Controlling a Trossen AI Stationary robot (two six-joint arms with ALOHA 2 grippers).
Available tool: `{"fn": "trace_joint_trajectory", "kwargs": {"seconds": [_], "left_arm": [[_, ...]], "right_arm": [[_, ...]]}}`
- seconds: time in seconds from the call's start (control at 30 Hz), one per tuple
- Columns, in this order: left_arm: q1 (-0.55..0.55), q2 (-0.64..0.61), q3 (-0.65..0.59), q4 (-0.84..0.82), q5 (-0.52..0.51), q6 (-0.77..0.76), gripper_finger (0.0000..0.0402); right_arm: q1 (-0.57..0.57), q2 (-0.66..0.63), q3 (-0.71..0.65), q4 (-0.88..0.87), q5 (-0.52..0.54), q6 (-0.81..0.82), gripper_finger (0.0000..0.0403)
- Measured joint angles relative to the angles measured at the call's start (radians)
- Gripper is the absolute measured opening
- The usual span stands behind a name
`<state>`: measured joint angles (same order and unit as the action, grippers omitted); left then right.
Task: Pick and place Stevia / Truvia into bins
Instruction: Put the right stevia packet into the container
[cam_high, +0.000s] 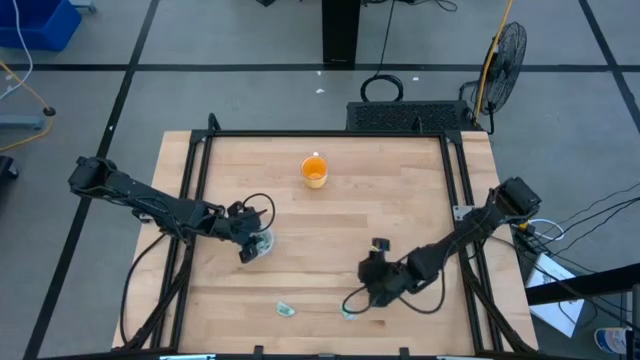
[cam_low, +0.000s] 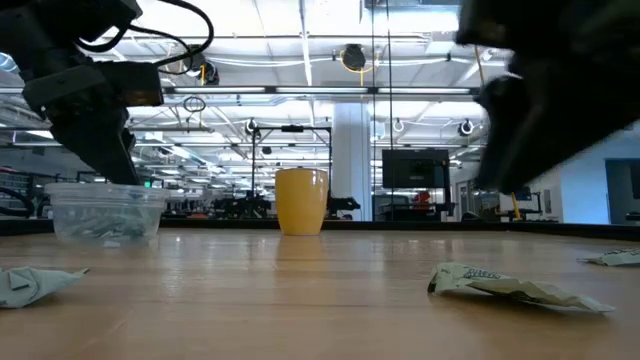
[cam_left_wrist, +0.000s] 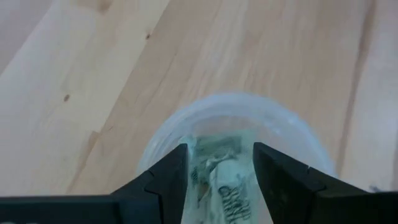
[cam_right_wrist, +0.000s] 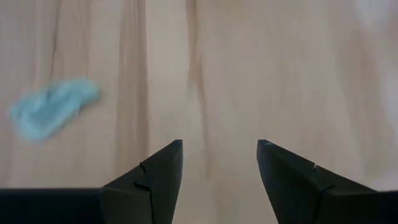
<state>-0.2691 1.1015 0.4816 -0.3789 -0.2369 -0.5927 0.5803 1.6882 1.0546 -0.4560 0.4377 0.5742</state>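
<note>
The clear plastic cup (cam_high: 265, 243) stands on its base at the table's left middle and holds several pale green and white packets (cam_left_wrist: 219, 174). My left gripper (cam_left_wrist: 220, 163) is open just above the cup's mouth, and the packets show between its fingers; it also shows in the low view (cam_low: 105, 150). My right gripper (cam_right_wrist: 220, 163) is open and empty above bare table near the front middle (cam_high: 365, 290). A loose packet (cam_right_wrist: 53, 115) lies flat on the table beside it. Two loose packets (cam_high: 286, 309) (cam_high: 350, 312) lie near the front edge.
An orange cup (cam_high: 314, 171) stands at the far middle of the table and also shows in the low view (cam_low: 301, 200). The low view shows crumpled packets (cam_low: 35, 283) (cam_low: 515, 285) (cam_low: 610, 258) lying on the wood. A black frame (cam_high: 320, 133) runs around the table.
</note>
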Motion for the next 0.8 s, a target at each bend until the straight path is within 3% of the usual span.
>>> {"fn": "trace_joint_trajectory", "kwargs": {"seconds": [0.17, 0.33, 0.6, 0.8], "left_arm": [[0.0, -0.012, 0.0, 0.067, 0.001, 0.021, 0.0175], [0.0, -0.053, 0.0, 0.132, 0.001, 0.022, 0.0158], [0.0, -0.115, 0.0, 0.28, 0.0, 0.09, 0.0141], [0.0, -0.13, 0.0, 0.332, 0.0, 0.096, 0.014]], "right_arm": [[0.06, 0.0, 0.0, -0.179, -0.081, 0.228, 0.0198], [0.108, 0.0, 0.0, -0.201, -0.158, 0.355, 0.0197], [0.137, 0.0, -0.061, -0.206, -0.11, 0.381, 0.0197], [0.134, -0.006, -0.173, -0.107, -0.117, 0.413, 0.0196]]}}
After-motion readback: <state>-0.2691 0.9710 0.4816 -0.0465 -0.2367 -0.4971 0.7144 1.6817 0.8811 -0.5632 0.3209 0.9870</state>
